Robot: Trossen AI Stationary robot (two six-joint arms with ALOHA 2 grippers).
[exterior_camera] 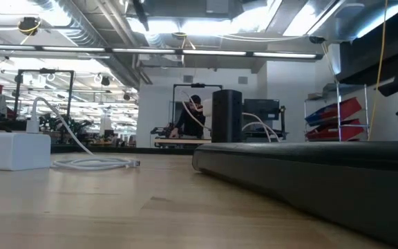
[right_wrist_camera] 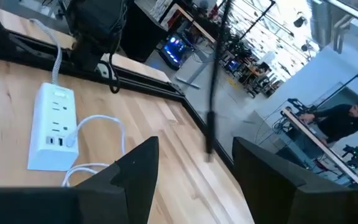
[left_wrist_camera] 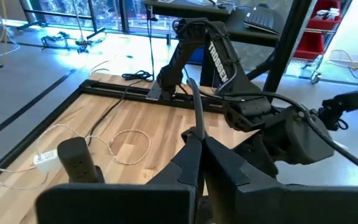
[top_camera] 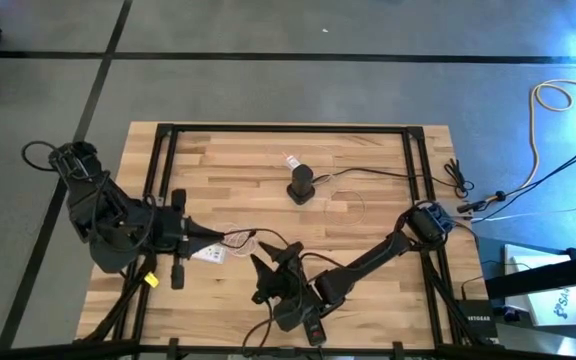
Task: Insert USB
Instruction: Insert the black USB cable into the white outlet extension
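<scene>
The right gripper (top_camera: 264, 268) hovers over the grained wooden table (top_camera: 368, 150), its blunt dark fingers (right_wrist_camera: 132, 171) parted and empty; the left gripper (top_camera: 230, 238), pinched shut, is raised high above the boxy white power strip (right_wrist_camera: 53, 126), whose smooth white USB cable (right_wrist_camera: 98, 124) loops beside it.

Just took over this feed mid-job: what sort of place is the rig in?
Probably an open robotics lab or workshop: exposed ceiling ducts, another workbench with a person at it, and red parts bins on shelving behind the butcher-block table.

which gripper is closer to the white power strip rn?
Right. The right gripper is closer to the white power strip; the left gripper is raised high above the table, farther from it.
</scene>
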